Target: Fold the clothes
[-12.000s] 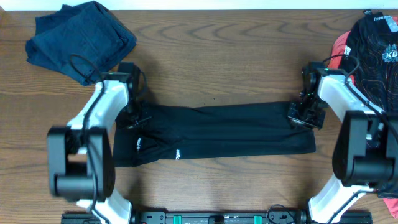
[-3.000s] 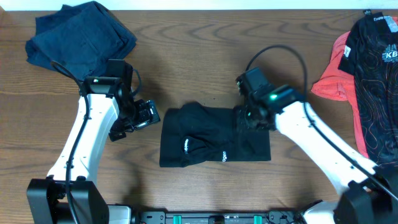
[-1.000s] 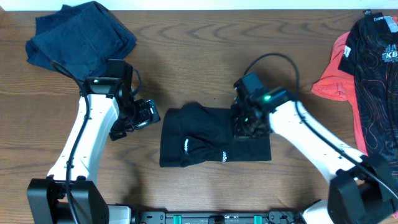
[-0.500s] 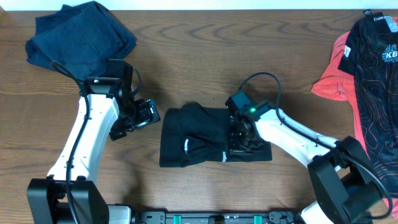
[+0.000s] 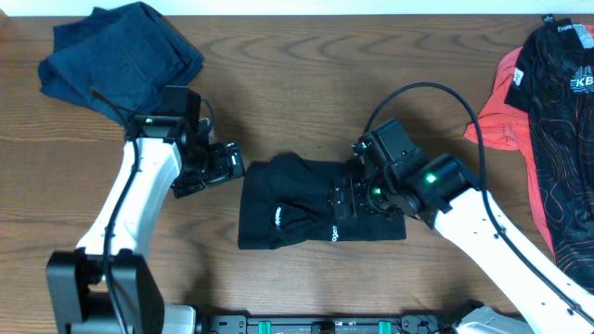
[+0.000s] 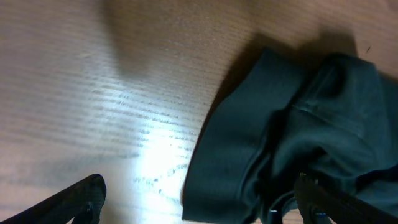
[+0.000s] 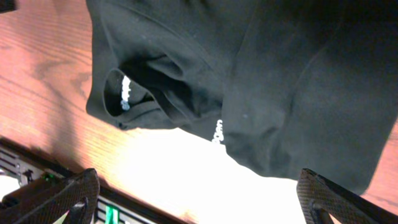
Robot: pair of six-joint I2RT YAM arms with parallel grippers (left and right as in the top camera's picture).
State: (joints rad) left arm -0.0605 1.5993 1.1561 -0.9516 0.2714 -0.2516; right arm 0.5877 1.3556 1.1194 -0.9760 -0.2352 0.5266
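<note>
Only "KB" legible, red-lined black shirt (image 5: 564, 130); only "ogen" legible, folded garment (image 5: 292, 199).

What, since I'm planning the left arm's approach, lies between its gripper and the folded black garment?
Nothing but a short stretch of bare table between the left gripper and the black garment, clearest in the overhead view.
</note>
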